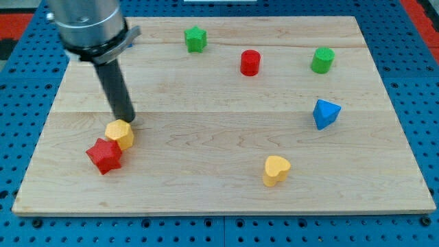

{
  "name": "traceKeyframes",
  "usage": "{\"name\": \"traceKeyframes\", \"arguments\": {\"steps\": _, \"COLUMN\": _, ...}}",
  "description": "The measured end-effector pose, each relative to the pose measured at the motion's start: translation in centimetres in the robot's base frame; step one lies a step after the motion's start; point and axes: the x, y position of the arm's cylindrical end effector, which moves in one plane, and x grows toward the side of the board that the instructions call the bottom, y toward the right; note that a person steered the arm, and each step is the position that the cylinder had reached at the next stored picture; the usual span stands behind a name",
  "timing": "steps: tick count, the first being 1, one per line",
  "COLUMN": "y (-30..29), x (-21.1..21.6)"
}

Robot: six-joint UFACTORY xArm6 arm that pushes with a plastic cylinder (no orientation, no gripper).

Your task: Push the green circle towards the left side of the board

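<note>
Right now my tip (pixel 128 121) sits near the board's (pixel 206 185) left edge, just above the yellow block (pixel 120 133) and seemingly touching its upper side, with the red star (pixel 104 156) pressed against that yellow block on its lower left; I have no fingers to open or close, only this bare rod, so nothing is held. Meanwhile the green circle (pixel 322 60) stands well apart from me, near the top right corner of the board, so the job as I judge it has not yet begun; the first need is to cross the board and get behind that block on its right-hand side. To do this well I should pull away from the yellow block without dragging it, then travel along the top part of the board, passing clear of the green star (pixel 195 39) near the top edge and the red cylinder (pixel 250 62) that lies between me and the target; the blue block (pixel 326 113) below the green circle and the yellow heart (pixel 276 170) near the bottom edge are out of that path. Once beyond the circle I should meet it square on its right face; an off-centre touch would probably let a round block roll aside; the red cylinder stands in the leftward line, so I should steer slightly above or below it.
</note>
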Motion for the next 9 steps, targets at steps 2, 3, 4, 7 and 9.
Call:
{"name": "traceKeyframes", "arguments": {"steps": 2, "y": -2.1, "x": -6.1}}
{"name": "traceKeyframes", "arguments": {"steps": 3, "y": -9.4, "x": -10.1}}
{"name": "traceKeyframes", "arguments": {"steps": 4, "y": -10.6, "x": -15.4}}
{"name": "traceKeyframes", "arguments": {"steps": 7, "y": -3.2, "x": -21.1}}
{"name": "traceKeyframes", "arguments": {"steps": 9, "y": 6.8, "x": -20.3}}
